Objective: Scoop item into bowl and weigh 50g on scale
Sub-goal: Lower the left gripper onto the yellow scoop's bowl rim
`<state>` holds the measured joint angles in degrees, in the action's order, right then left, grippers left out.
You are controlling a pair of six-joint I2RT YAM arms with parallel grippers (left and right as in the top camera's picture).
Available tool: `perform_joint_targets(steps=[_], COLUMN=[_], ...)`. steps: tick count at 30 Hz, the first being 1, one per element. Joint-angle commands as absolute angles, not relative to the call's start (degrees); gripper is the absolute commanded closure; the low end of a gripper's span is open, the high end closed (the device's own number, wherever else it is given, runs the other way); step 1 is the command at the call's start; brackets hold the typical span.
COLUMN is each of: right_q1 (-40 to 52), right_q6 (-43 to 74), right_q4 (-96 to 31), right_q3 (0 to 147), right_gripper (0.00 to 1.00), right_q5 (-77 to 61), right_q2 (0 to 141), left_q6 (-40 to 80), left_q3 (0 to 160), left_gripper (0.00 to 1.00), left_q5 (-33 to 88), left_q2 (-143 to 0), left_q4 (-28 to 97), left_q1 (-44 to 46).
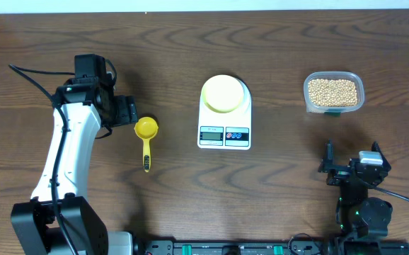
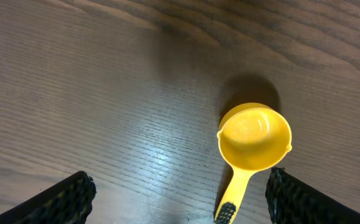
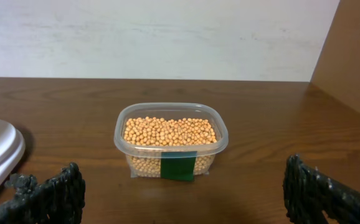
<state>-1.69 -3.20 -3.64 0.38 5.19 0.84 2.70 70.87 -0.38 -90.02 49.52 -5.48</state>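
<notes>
Left gripper (image 1: 128,112), overhead: raised on its white arm, jaws wide apart, gripping nothing. A yellow scoop (image 1: 146,128) lies on the table (image 1: 275,205) just at its 3 o'clock, handle toward 6.
Scale (image 1: 224,134): white, mid-table, with display and two buttons at its 6 o'clock edge. A pale yellow-green bowl (image 1: 223,93) sits on its platform at 12.
Beans (image 1: 333,91): small, round, tan, filling a clear tub (image 1: 308,99) at the scale's 3 o'clock, well apart.
Right gripper (image 1: 352,150): at the tub's 6 o'clock, jaws apart, holding nothing.

Left wrist: black fingers (image 2: 68,198) spread, touching nothing. The scoop lies between them, nearer the right one.

Right wrist: fingers (image 3: 49,199) spread wide. The tub of beans stands at 12, a green label (image 3: 178,168) on its near wall. The scale's edge shows at 9.
</notes>
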Motion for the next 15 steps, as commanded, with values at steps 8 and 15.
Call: perform_joint_targets(steps=[8, 15], right_q1=[-1.5, -1.5], right_q6=[-3.3, -3.3], right_q4=[-3.8, -3.8], right_q3=[0.3, 0.3], right_gripper=[0.01, 0.01], right_q5=[5.8, 5.8], right_q2=[0.4, 0.4], left_q6=[1.9, 1.9], left_q3=[72.2, 72.1], left_gripper=[0.10, 0.10], left_q5=[-4.6, -4.8], left_q2=[-90.7, -90.7], left_q4=[49.1, 48.9], left_q1=[-5.5, -5.5])
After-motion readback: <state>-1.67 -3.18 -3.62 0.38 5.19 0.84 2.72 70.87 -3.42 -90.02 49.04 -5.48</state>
